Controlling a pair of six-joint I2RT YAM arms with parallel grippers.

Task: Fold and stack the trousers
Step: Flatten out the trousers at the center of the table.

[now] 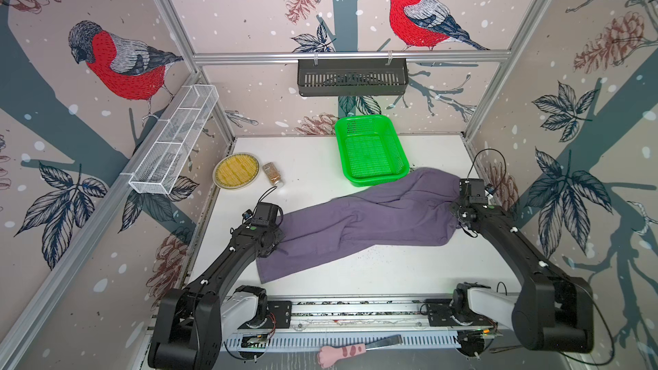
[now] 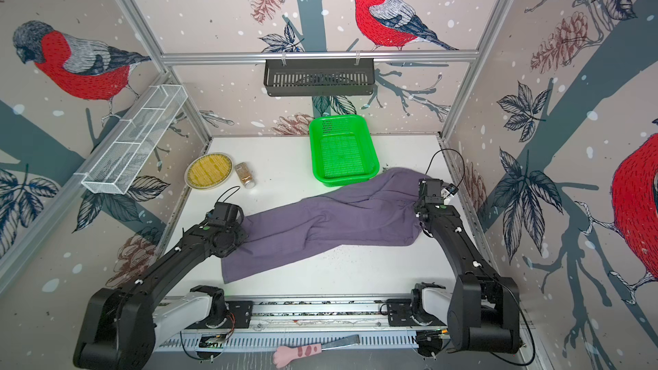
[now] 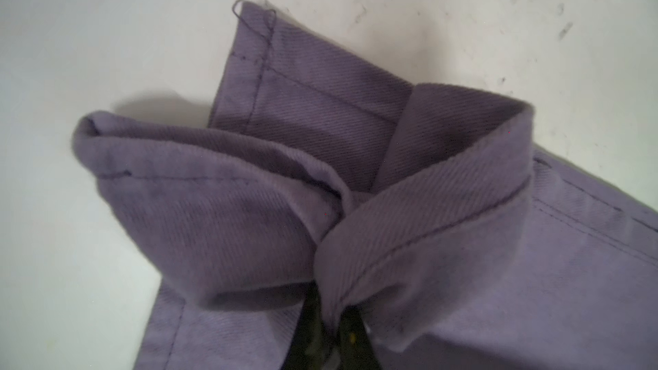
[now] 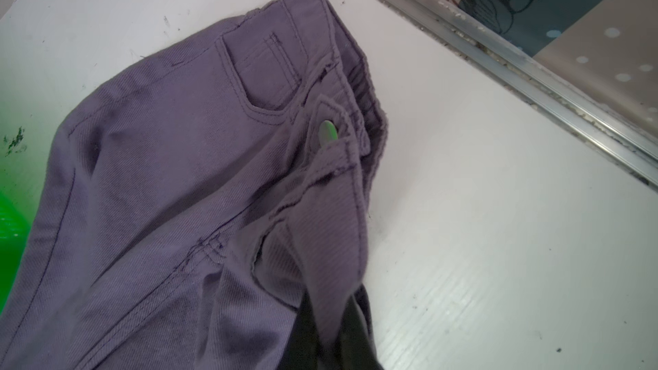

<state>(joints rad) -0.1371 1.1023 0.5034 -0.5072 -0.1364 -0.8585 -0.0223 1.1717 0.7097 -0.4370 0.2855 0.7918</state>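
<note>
In wrist views we see the left pincer clamped on a trousers hem, the right pincer on the waistband; top views hide both grips.

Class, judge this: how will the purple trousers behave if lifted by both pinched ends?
Probably floppy: the trousers lie creased, and the hem bunches in the left gripper. The middle would likely sag, since the right gripper pinches only the waistband. Unlikely to slip: the twill looks ribbed.
</note>
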